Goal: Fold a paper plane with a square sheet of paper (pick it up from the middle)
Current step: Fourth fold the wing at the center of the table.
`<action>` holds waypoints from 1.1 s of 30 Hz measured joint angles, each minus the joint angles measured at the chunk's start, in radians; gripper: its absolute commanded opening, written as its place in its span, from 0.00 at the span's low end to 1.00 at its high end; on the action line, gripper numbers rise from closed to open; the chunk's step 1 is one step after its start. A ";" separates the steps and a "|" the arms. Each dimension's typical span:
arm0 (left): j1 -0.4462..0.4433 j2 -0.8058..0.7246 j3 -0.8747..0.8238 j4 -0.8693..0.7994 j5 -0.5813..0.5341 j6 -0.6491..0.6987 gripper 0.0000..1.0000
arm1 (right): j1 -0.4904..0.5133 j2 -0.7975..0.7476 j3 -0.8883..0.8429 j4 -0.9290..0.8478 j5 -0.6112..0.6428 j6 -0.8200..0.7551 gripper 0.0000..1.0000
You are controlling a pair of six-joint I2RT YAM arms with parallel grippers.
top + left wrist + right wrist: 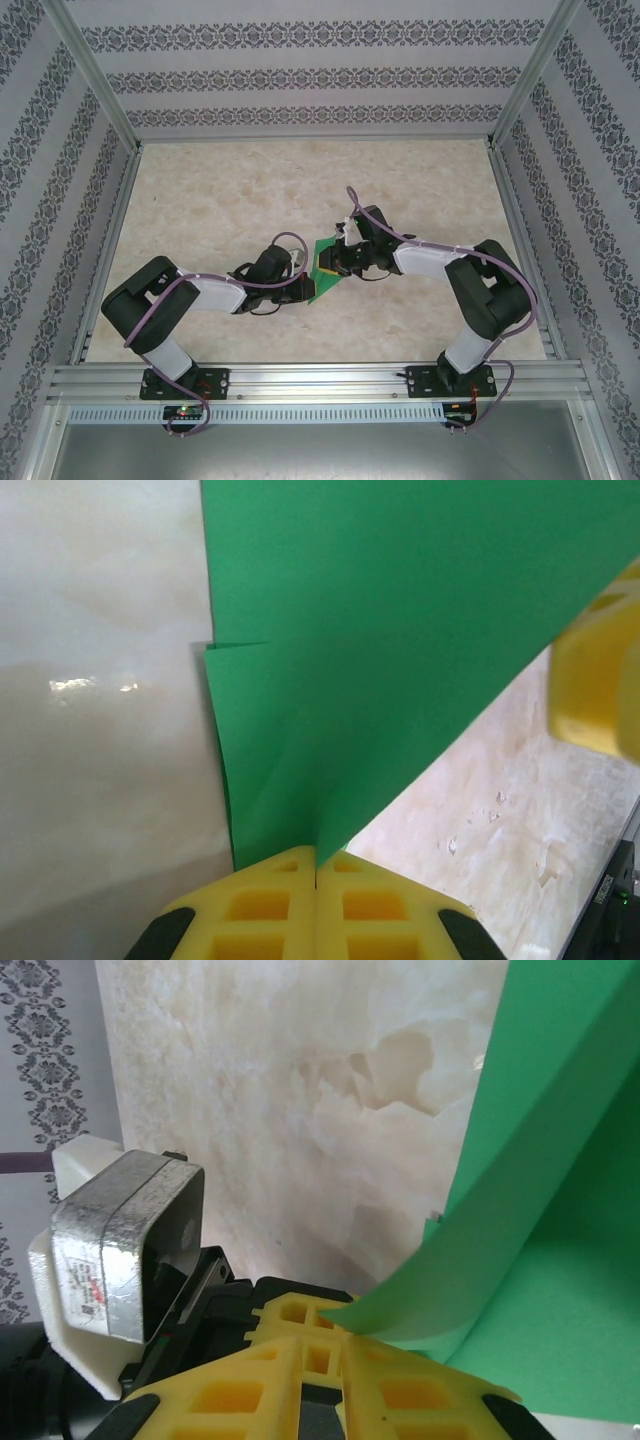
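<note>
The green sheet of paper (326, 283) sits mid-table between my two grippers, folded into overlapping layers with a crease down its middle. My left gripper (317, 852) is shut on the lower point of the paper (400, 630), pinching the crease. My right gripper (321, 1335) faces it from the other side with its jaws a narrow gap apart. A curled flap of the paper (540, 1260) reaches over the right fingertip to the mouth of that gap. From above, the left gripper (306, 288) and the right gripper (335, 268) almost meet at the sheet.
The beige marbled tabletop (230, 200) is boxed in by patterned walls (320, 80) and an aluminium rail (320, 380) along the near edge. The left wrist's silver camera housing (120, 1250) sits close beside the right fingers.
</note>
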 measured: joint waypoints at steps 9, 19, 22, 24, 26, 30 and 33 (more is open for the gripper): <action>0.021 0.024 0.000 0.021 0.041 -0.026 0.08 | 0.000 0.084 0.046 0.025 0.004 0.001 0.19; 0.024 0.004 0.001 0.008 0.041 -0.006 0.24 | -0.009 0.116 0.048 0.035 0.005 0.008 0.19; 0.024 -0.002 0.006 -0.010 0.038 0.012 0.26 | -0.009 0.119 0.053 0.040 0.005 0.009 0.19; 0.024 -0.003 0.013 -0.025 0.037 0.024 0.26 | -0.009 0.119 0.058 0.041 0.005 0.014 0.19; 0.024 -0.003 0.023 -0.045 0.036 0.036 0.26 | -0.009 0.119 0.061 0.047 0.005 0.017 0.19; 0.024 -0.003 0.035 -0.075 0.026 0.057 0.20 | -0.009 0.120 0.064 0.047 0.005 0.024 0.19; 0.024 -0.003 0.037 -0.093 0.011 0.067 0.13 | -0.009 0.127 0.064 0.048 0.005 0.027 0.20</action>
